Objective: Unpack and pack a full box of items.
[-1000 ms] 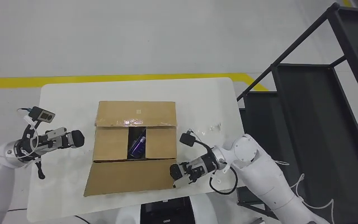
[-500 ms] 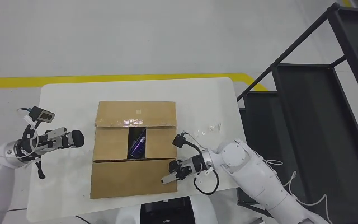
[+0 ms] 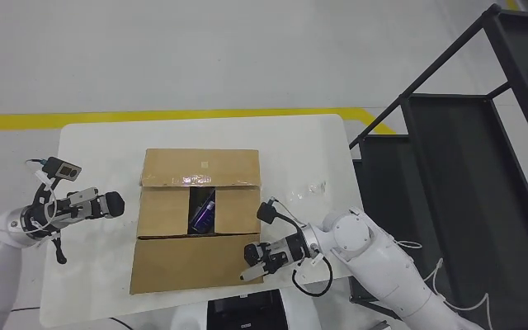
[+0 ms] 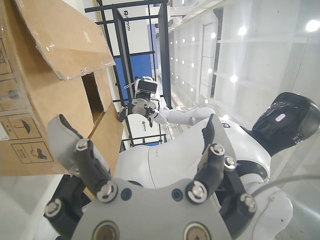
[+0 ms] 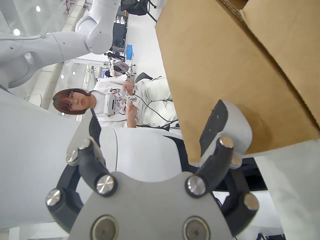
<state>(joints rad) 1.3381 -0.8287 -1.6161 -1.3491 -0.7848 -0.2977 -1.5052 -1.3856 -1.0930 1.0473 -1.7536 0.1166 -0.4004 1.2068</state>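
– Since a second ago the right gripper (image 3: 250, 266) has slid left to the right corner of the near flap (image 3: 194, 262). Where is the cardboard box (image 3: 198, 169)?
– It sits in the middle of the worktop (image 3: 305, 140), flaps spread, a dark purple item (image 3: 204, 213) inside.
– And the jaws?
– Right jaws are open, just beside that flap. The left gripper (image 3: 111, 204) hangs left of the box, apart, jaws open.

Handling pictograms (image 4: 23, 126) (an umbrella among them) mark the box (image 4: 50, 93) side; black lettering (image 4: 127, 22) runs along a white panel (image 4: 123, 51).
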